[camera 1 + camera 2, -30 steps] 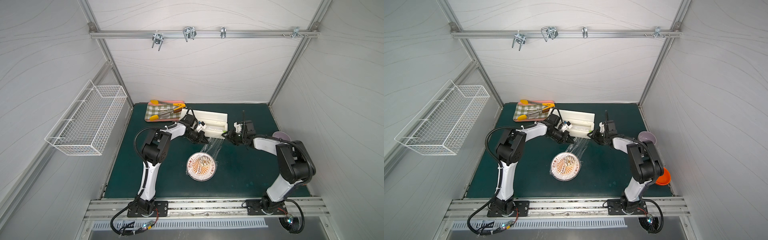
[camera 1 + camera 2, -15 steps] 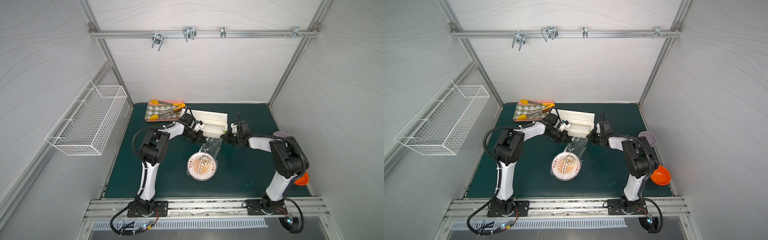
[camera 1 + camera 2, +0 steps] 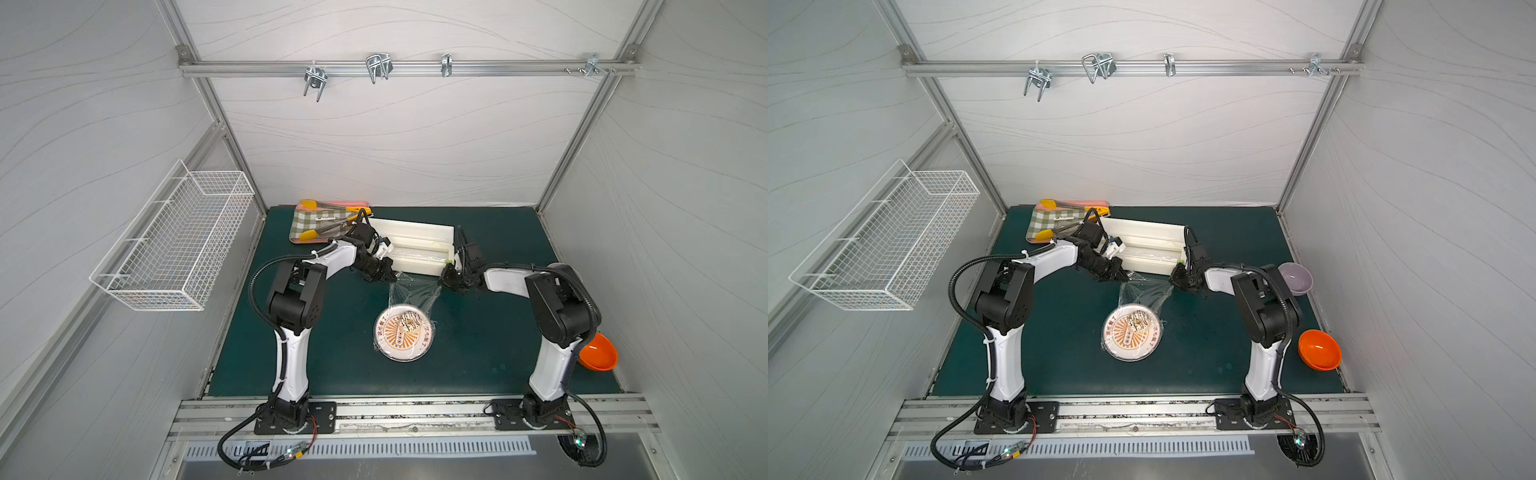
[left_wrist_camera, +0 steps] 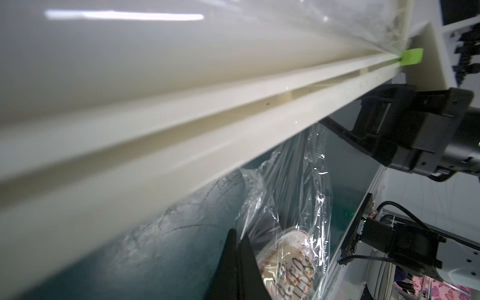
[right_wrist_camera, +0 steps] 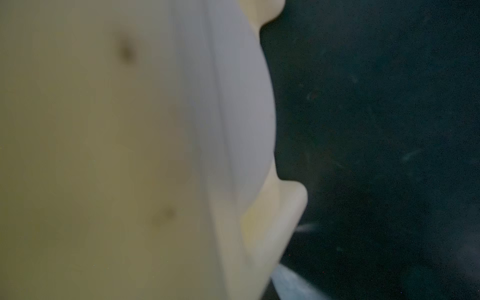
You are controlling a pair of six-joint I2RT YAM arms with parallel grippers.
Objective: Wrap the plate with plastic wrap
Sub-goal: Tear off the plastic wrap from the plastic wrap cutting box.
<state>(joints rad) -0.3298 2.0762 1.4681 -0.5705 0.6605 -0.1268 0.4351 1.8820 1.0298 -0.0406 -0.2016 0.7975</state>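
Note:
The plate, white with an orange sunburst and a small food piece, lies mid-table under the plastic wrap. The glossy film runs from the plate up toward the dispenser box. My left gripper is shut on the film's left corner; in the left wrist view its black fingers press together beside the crinkled plastic wrap and the plate. My right gripper is shut at the film's right corner, by the box end. The right wrist view shows blurred box and dark green table.
The cream dispenser box lies just behind both grippers. A tray with checked cloth and tongs sits back left. An orange bowl and a lilac bowl stand right. A wire basket hangs on the left wall.
My right gripper moved left to the box end and shut. The film, bunched narrow half a second ago, now spreads between both grippers. The left gripper moved left.

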